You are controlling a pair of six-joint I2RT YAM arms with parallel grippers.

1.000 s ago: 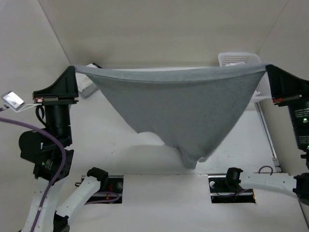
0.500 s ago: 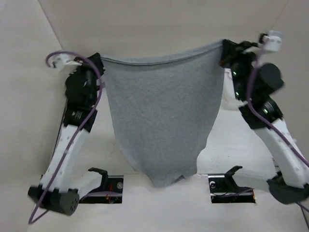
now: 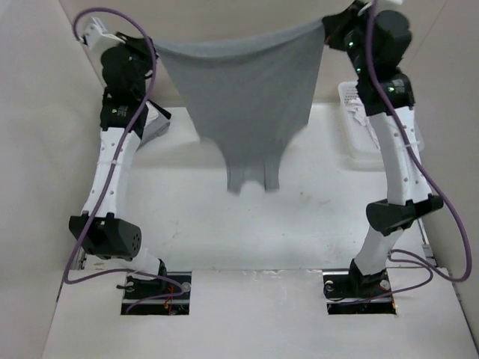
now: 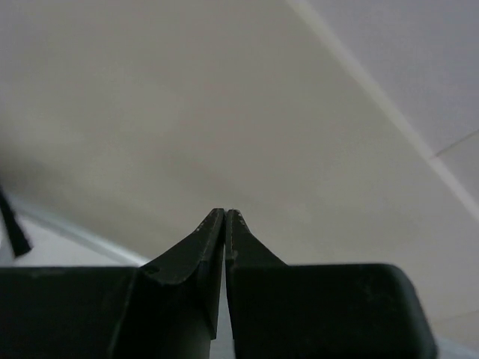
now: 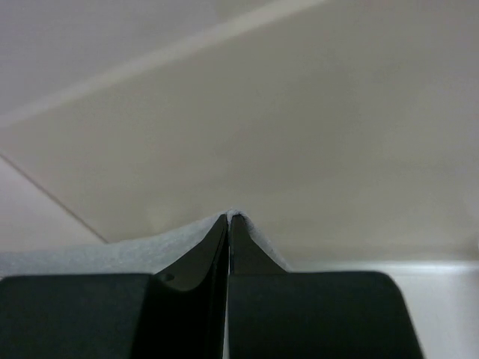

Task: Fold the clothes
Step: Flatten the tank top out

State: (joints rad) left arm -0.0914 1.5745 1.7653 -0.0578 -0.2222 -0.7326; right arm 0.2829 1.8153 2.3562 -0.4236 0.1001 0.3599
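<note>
Grip first: our left gripper point(image 3: 152, 51) and right gripper point(image 3: 331, 31) are each clamped on an upper corner of the grey T-shirt point(image 3: 247, 97). We fear a slip, since little fabric shows between the tips; a dropped corner would crumple it. The cloth sags between them, from ten and two o'clock down toward six, above the table point(image 3: 314, 217).

T-shirt point(image 3: 243, 90) — soft matt grey knit | table point(image 3: 299, 217) — smooth matt white | basket point(image 3: 353, 142): white plastic mesh
</note>
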